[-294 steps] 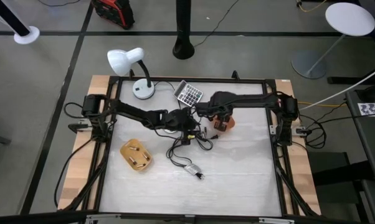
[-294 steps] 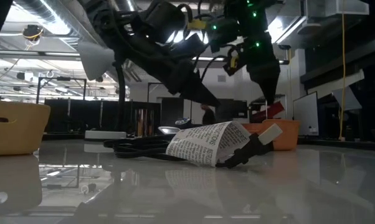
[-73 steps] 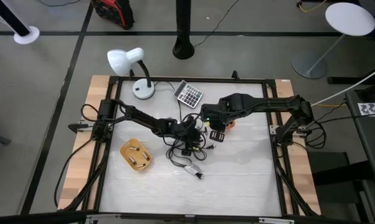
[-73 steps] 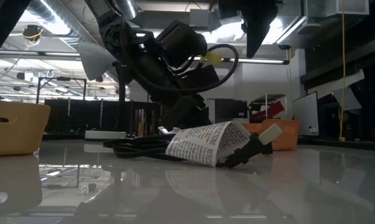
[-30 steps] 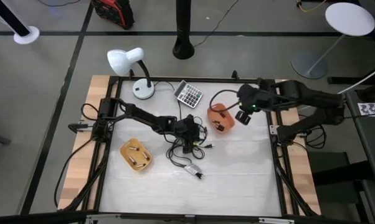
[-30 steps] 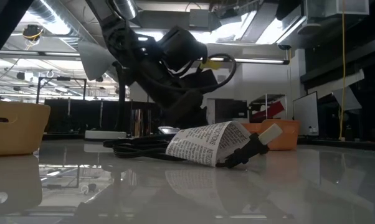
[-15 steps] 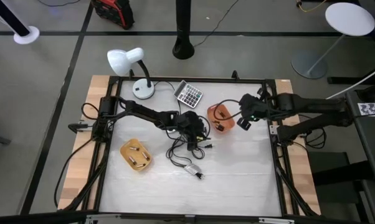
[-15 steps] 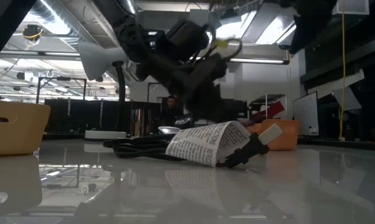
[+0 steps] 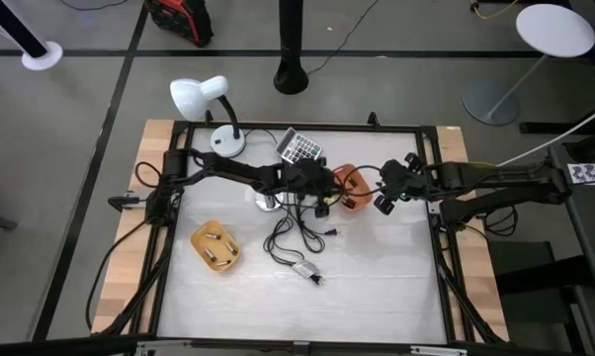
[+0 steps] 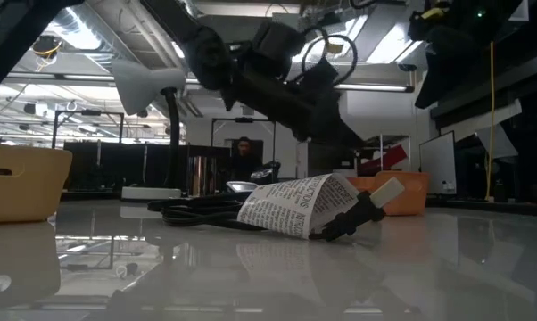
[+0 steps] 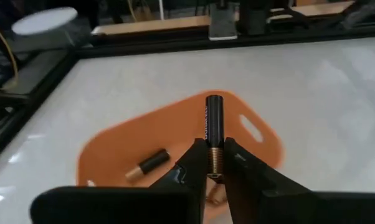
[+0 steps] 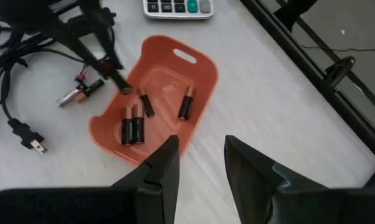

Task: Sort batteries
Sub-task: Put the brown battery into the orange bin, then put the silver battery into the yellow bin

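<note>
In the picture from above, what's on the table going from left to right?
Yellow tray → lamp → calculator → orange tray → right gripper.

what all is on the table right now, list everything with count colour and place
orange tray: one, far centre-right; right wrist view shows four dark batteries in it
held battery: one, dark with copper end, above the orange tray
loose batteries: a few, on the table beside the orange tray
yellow tray: one, near left, batteries inside
cables: black tangle, centre
adapter box: one, grey, near centre
calculator: one, grey, far centre
desk lamp: one, white, far left
left gripper: shut on the held battery
right gripper: open, right of the orange tray
</note>
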Controlling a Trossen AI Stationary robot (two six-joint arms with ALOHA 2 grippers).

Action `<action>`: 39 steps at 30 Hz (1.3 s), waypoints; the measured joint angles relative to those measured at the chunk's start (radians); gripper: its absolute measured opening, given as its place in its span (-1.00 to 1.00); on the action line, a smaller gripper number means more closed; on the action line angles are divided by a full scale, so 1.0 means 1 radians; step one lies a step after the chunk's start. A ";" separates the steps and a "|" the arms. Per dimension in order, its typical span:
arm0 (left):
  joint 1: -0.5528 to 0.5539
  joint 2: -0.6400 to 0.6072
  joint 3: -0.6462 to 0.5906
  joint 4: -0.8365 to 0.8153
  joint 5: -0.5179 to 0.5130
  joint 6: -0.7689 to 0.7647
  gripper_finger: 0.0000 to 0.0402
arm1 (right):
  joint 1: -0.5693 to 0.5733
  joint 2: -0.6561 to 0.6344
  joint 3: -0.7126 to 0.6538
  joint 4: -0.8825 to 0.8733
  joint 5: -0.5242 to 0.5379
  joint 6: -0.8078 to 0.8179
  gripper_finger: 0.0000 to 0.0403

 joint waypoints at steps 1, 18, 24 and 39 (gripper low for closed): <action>0.006 0.012 0.000 0.023 -0.004 0.006 -0.82 | 0.000 0.001 -0.002 0.004 0.000 0.000 -0.41; -0.003 -0.068 0.002 -0.160 0.017 0.104 -0.22 | 0.000 0.003 -0.004 0.031 -0.008 -0.007 -0.41; -0.035 -0.094 0.002 -0.323 0.100 0.253 -0.33 | -0.001 0.003 -0.004 0.034 -0.008 -0.007 -0.41; -0.053 -0.086 0.000 -0.414 0.121 0.473 -0.37 | -0.001 0.003 -0.004 0.084 -0.027 -0.008 -0.41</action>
